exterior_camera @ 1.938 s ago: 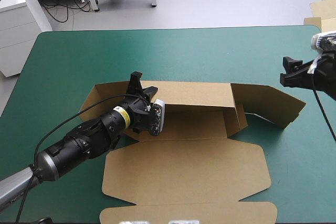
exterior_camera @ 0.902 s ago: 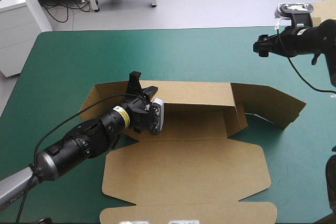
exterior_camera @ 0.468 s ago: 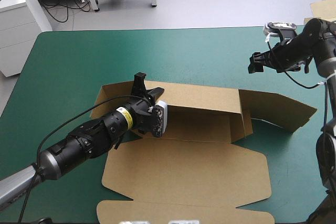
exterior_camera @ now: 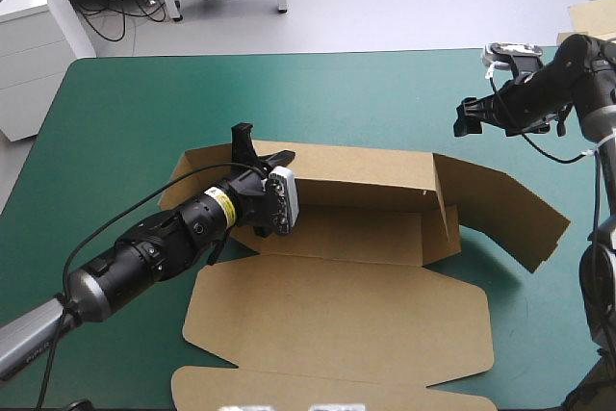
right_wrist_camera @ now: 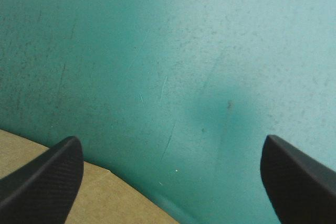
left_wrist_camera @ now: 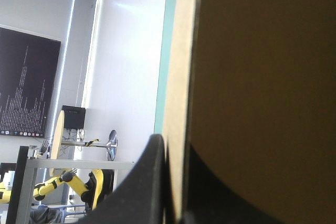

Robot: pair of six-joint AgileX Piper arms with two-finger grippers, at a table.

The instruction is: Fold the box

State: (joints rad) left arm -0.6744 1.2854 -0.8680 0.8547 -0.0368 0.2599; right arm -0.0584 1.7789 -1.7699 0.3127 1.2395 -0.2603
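Teal-green cover (exterior_camera: 125, 122) was spread over the table, faintly scratched where the right wrist view showed it. On it, from the middle toward the near edge, the box (exterior_camera: 356, 233) was laid: a cut sheet of smooth, matte brown board, its lid panel (exterior_camera: 337, 320) flat with notched corners, its long back wall (exterior_camera: 356, 168) raised, and its right-hand flap (exterior_camera: 500, 204) bowed in a loose curve. The back wall was pinched near its left end by the left gripper (exterior_camera: 252, 153), whose black fingers (left_wrist_camera: 152, 182) were closed on the board's edge. The right gripper (exterior_camera: 468, 118) was held spread wide above bare cover, beyond the wall's right end and apart from it. Wall-raising was judged to be in hand. Next, the curved flap would probably need catching and tucking inward.
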